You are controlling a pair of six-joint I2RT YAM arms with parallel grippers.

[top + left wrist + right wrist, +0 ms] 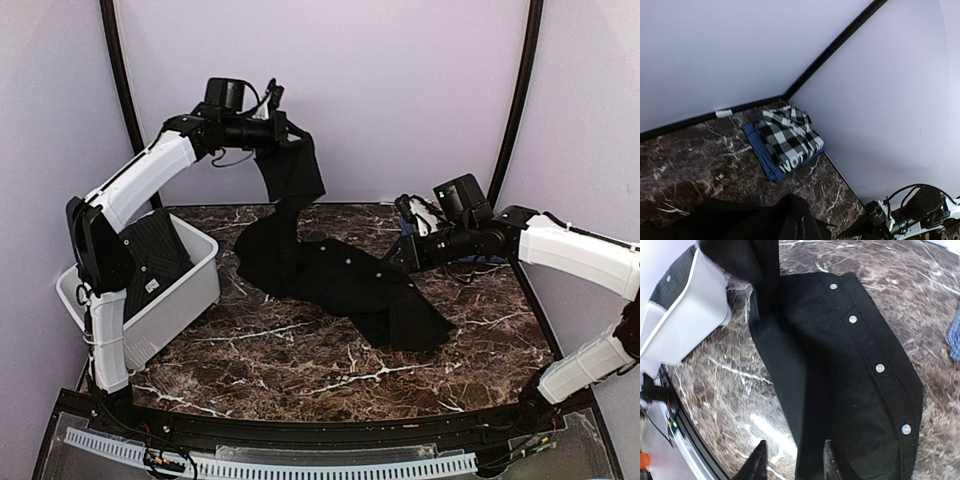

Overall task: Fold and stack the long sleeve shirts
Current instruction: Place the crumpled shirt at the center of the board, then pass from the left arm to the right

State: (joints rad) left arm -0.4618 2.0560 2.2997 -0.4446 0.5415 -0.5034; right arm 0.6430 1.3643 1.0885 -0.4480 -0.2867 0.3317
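Now: white bin (182, 300) holds a dark folded garment (155, 250); beside it my left gripper (274, 103) clamps the black shirt (340, 280), right gripper (792, 465) parted.

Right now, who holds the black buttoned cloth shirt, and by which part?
Left gripper holds the black shirt by one raised end; right gripper is open.

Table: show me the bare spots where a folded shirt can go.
Free: the near marble strip in front of the black shirt, right of the white bin. Crowded: the centre under that shirt, and the far right corner with the checked shirt.
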